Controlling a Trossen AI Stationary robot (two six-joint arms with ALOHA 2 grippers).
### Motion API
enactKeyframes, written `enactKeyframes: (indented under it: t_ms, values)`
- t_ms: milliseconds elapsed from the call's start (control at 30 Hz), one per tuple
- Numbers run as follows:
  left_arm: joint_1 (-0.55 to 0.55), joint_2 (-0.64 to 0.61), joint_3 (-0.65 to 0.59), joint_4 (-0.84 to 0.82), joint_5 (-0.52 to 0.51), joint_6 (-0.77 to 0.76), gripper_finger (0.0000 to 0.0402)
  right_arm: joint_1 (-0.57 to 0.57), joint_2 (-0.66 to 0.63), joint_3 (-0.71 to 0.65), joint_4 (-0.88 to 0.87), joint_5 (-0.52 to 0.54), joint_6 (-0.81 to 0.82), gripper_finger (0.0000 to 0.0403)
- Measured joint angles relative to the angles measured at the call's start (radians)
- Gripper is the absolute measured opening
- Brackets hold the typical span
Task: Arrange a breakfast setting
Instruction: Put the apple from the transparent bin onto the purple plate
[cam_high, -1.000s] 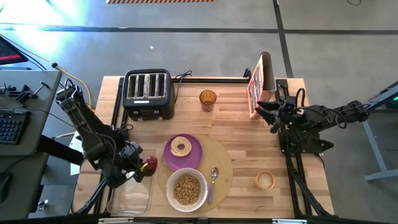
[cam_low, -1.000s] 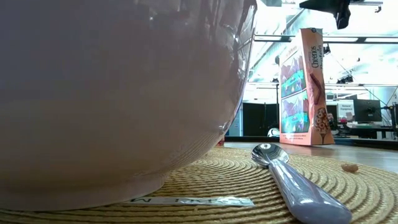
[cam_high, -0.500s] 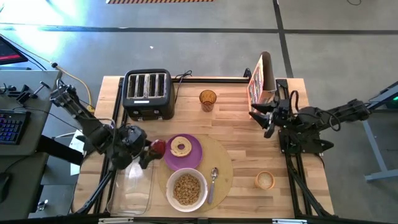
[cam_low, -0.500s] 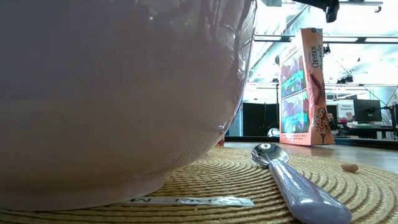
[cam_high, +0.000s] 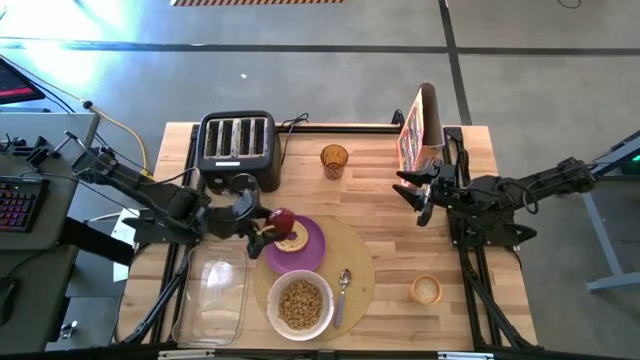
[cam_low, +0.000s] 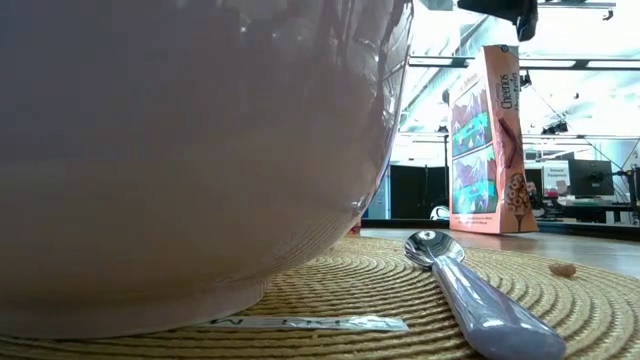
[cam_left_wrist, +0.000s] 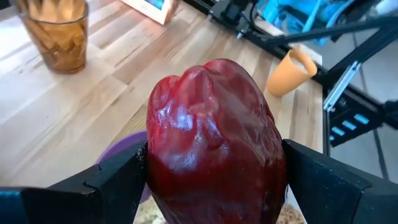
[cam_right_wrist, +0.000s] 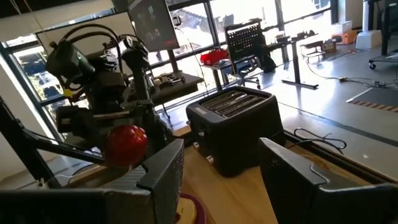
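over the purple plate (cam_high: 300, 246), at its left edge beside the bagel (cam_high: 291, 238), a dark red food piece (cam_high: 282, 219) is being held up by the left gripper (cam_high: 262, 226). its fingers are spread wide and are pressed on both sides of the red piece. the plate is sitting on the round mat (cam_high: 355, 258), with the white bowl (cam_high: 300, 304) of cereal (cam_high: 299, 303) and the spoon (cam_high: 341, 292) close by. the step in hand looks to be putting the red piece on the plate. next, it likely needs to be lowered gently beside the bagel and let go.

the right gripper (cam_high: 417, 193) is waiting near the cereal box (cam_high: 412, 137), half open and holding nothing.

in the left wrist view the shiny red piece (cam_left_wrist: 214, 143) is seen up close between the fingers (cam_left_wrist: 118, 180). in the low view it is hidden behind the bowl (cam_low: 190, 150); the spoon (cam_low: 475, 290), mat and cereal box are shown.
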Motion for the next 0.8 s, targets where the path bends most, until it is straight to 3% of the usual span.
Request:
enactKeyframes:
  t_ms: [267,633,800]
  values:
    - [0.097,0.122,0.0,0.11,0.107,0.112,0.0326,0.0,0.006,0.0,-0.003,0.0,0.006,0.0188]
    - [0.152,0.335,0.0,0.315,0.197,0.084,0.0326,0.0,0.006,0.0,-0.02,0.001,0.006,0.0188]
    - [0.152,0.393,0.0,0.295,0.204,0.028,0.0326,0.0,0.006,0.0,-0.05,0.0,0.036,0.0188]
